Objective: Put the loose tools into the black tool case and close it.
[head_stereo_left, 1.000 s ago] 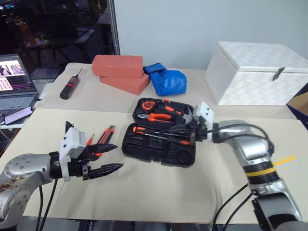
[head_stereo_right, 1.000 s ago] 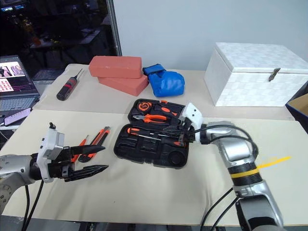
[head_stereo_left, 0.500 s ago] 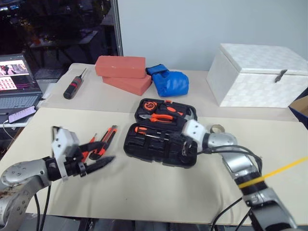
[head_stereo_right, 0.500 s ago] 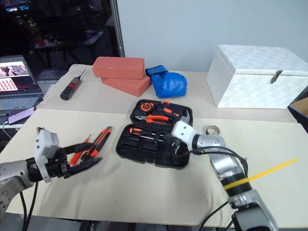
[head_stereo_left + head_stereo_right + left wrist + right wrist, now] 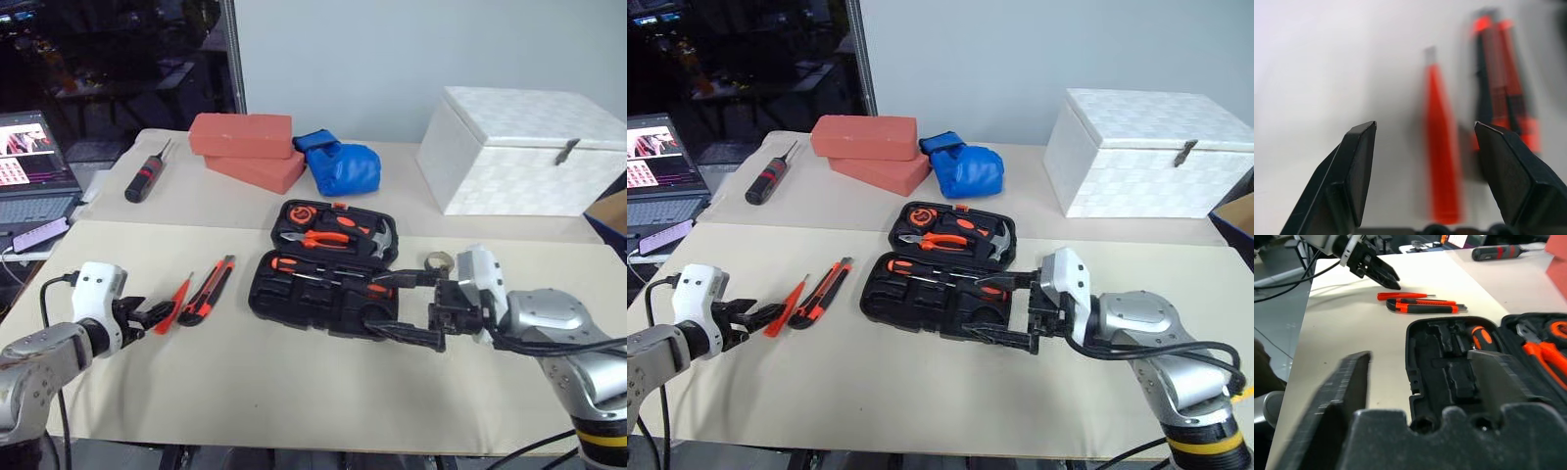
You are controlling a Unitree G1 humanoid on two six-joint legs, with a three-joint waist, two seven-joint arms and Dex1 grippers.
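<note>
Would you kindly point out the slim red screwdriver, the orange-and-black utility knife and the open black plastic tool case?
slim red screwdriver (image 5: 172, 304): left eye view, mid-handle.
orange-and-black utility knife (image 5: 209, 291): left eye view, middle of body.
open black plastic tool case (image 5: 306, 301): left eye view, empty moulded slots in near half.

The robot's left arm reaches out low on its left side. Its left gripper points forward and a bit down, and its two black fingers are spread apart with nothing between them. The right arm is bent in front of the robot. Its right gripper points sideways toward the left, and its fingers are wide apart and hold nothing.
</note>
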